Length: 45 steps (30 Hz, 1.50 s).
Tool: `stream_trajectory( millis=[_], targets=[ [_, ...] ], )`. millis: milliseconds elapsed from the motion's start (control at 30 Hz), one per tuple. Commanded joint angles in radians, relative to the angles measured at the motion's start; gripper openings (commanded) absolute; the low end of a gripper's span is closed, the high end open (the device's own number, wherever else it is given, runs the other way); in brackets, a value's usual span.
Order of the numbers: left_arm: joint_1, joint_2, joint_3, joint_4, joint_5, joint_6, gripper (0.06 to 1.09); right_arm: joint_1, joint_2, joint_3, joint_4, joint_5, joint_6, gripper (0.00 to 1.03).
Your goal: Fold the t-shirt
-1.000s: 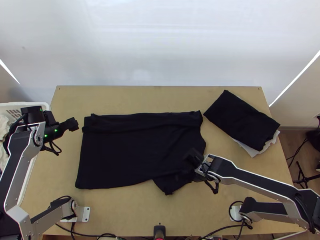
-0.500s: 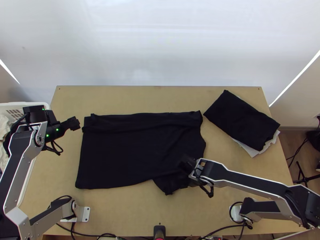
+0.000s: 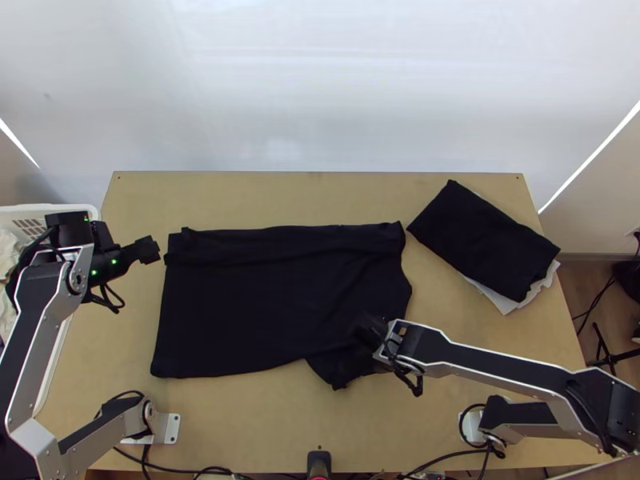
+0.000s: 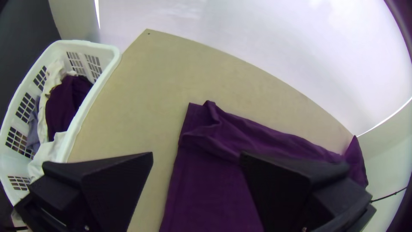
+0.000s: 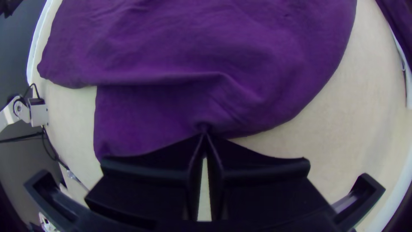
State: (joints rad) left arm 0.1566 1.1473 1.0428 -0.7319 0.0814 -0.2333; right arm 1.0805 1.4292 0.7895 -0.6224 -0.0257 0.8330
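Top view: the t-shirt [image 3: 256,304] lies spread on the counter [image 3: 240,424], its far edge tucked over and a sleeve [image 3: 334,370] sticking out on the near side. Just beside it sits a folded pile [image 3: 484,240], dark cloth over white, which the fold should avoid.

Left wrist view: the left claw [image 4: 196,155] is apart and holds nothing, close to the hem. A laundry basket [image 4: 112,52] stands near, limiting room to swing outward.

Right wrist view: the right claw [image 5: 205,134] is clamped on a pinch of shirt. Best to lift low, bring the sleeve inward over the body, and flatten the creases before letting go.
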Motion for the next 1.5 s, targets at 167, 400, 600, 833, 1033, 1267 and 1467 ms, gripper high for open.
stream_trajectory(
  millis=[167, 400, 600, 833, 1033, 1267, 1467],
  targets=[
    [-0.06, 0.026, -0.004, -0.451, 0.001, 0.235, 1.04, -0.021, -0.116, 0.002, -0.031, 0.049, -0.015, 0.03],
    [-0.108, 0.043, -0.136, -0.701, -0.259, 0.376, 1.04, -0.039, -0.13, -0.003, -0.031, 0.05, -0.026, 0.03],
    [-0.12, 0.037, -0.221, -0.716, -0.256, 0.423, 1.03, -0.039, -0.125, 0.008, -0.022, 0.05, -0.025, 0.03],
    [-0.218, 0.048, -0.294, -0.646, -0.256, 0.405, 0.82, -0.048, -0.112, 0.024, -0.02, 0.052, -0.021, 0.03],
    [-0.253, 0.061, -0.3, -0.583, -0.256, 0.41, 0.52, -0.054, -0.113, 0.025, -0.02, 0.052, -0.023, 0.03],
    [-0.275, 0.101, -0.3, -0.537, -0.247, 0.405, 0.55, -0.062, -0.119, 0.027, -0.02, 0.052, -0.028, 0.03],
    [-0.299, 0.117, -0.302, -0.521, -0.243, 0.404, 0.59, -0.065, -0.125, 0.027, -0.02, 0.052, -0.031, 0.03]
  ],
)
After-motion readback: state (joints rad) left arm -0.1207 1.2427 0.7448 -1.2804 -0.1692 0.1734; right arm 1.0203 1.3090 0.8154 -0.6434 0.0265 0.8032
